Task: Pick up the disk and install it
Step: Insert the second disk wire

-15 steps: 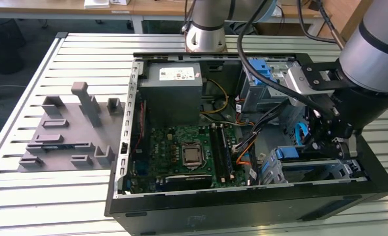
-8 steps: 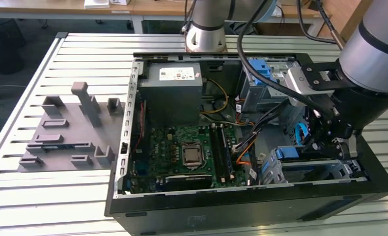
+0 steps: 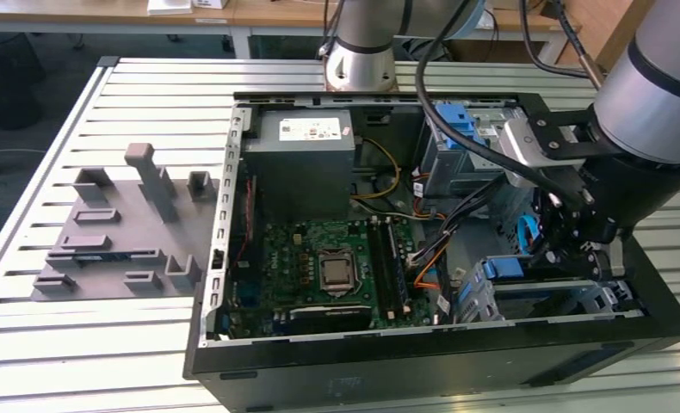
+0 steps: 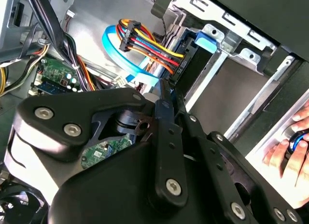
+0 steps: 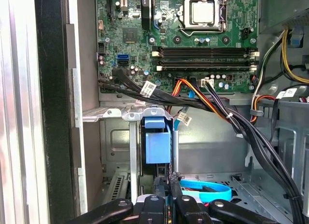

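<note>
Disk (image 5: 158, 144): stands on edge in the drive cage (image 5: 133, 151), which sits in the lower right corner of the open case in the exterior view. In the first wrist view only its narrow near end and blue rail face the camera.

- Gripper (image 5: 166, 188): nearest item. It is down inside the case at the right of the exterior view (image 3: 570, 258), directly behind the disk's near end. The jaws are set narrow and appear to rest against or beside that end without gripping it, though the contact itself is partly hidden by the linkage in both wrist views.
- Key relation: the disk lies straight ahead of the fingertips, with its long axis in line with the gripper's reach and running into the cage slot. It shows no sideways offset or tilt against the cage posts. How deep it is seated cannot be told.
- Disk, second wrist view (image 4: 190, 60): a dark slab with a blue cap, just beyond the fingertips and inside the silver cage frame.
- Blue cable (image 5: 212, 192): a flat loop on the case floor just beside the gripper. A bundle of coloured wires lies near it.
- Hand (image 4: 285, 149): a person's, outside the case wall and well apart from the disk.
- Board (image 5: 193, 55): farther on, past the cage and cables, in the centre of the exterior view.
- Power supply (image 3: 299, 142): farthest, upper middle of the exterior view.
</note>
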`<state>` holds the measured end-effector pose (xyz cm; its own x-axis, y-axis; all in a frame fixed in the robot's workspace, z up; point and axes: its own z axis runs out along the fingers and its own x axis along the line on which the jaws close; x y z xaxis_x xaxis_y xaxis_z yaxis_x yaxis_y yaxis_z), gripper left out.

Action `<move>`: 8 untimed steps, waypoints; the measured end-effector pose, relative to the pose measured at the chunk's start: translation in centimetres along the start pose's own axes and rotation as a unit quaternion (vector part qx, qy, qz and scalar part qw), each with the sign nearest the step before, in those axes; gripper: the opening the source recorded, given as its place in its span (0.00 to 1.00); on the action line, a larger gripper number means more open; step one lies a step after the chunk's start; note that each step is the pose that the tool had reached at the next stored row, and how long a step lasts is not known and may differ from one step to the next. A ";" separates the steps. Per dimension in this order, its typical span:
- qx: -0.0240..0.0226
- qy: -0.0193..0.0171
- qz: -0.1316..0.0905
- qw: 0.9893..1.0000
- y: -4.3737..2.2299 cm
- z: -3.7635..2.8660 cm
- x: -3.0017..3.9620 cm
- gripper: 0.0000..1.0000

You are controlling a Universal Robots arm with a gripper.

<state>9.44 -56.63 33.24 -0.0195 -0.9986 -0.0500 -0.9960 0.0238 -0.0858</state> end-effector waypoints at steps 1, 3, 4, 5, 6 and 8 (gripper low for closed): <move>0.000 0.000 0.000 1.000 -0.01 0.02 0.00 0.16; -0.001 0.000 0.000 1.000 -0.04 0.05 0.00 0.16; -0.001 0.000 0.000 1.000 -0.04 0.05 0.00 0.16; -0.001 0.000 0.000 1.000 -0.05 0.06 0.00 0.16; -0.001 0.000 0.000 1.000 -0.05 0.07 0.00 0.16; -0.001 0.000 0.000 1.000 -0.06 0.07 0.00 0.16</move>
<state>9.50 -56.64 33.18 -0.0197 -0.9986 -0.0499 -0.9962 0.0238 -0.0842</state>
